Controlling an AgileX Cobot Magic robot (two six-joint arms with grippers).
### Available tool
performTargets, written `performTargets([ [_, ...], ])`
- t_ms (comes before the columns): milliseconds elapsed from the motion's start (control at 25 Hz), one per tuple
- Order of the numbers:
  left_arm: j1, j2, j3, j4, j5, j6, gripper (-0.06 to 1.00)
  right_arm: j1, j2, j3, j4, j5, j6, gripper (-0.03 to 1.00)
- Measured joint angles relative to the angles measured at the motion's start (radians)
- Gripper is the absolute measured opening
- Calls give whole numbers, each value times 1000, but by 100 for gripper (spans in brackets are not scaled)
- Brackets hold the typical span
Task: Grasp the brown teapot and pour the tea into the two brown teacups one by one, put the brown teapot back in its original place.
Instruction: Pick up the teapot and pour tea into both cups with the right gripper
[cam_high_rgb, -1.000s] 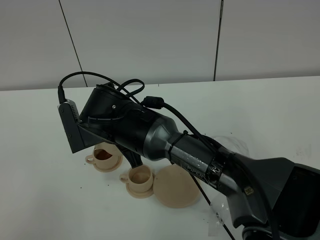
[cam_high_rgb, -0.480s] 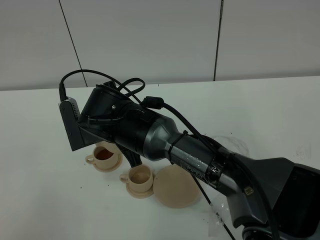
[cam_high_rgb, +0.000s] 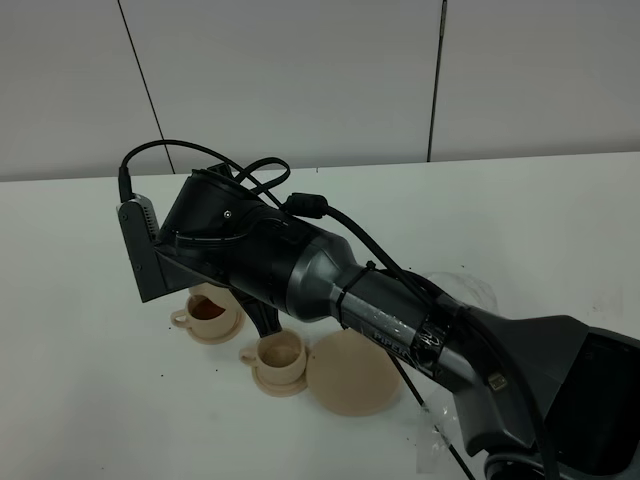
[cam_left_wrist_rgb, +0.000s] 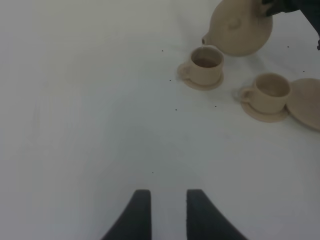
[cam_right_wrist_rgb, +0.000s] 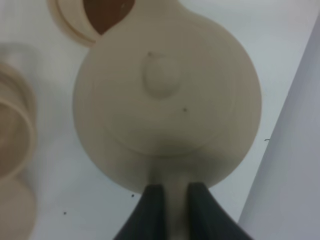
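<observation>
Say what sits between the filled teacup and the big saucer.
The second teacup, seemingly empty, sits between them; the exterior high view shows it.

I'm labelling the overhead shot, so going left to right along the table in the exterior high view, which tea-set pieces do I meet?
Teacup holding tea → second teacup → large round saucer.
</observation>
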Motion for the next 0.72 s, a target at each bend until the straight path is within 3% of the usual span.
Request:
performTargets([
  [720, 0, 0, 0, 0, 0, 0, 24, 0, 0, 0, -16, 23, -45, 10],
])
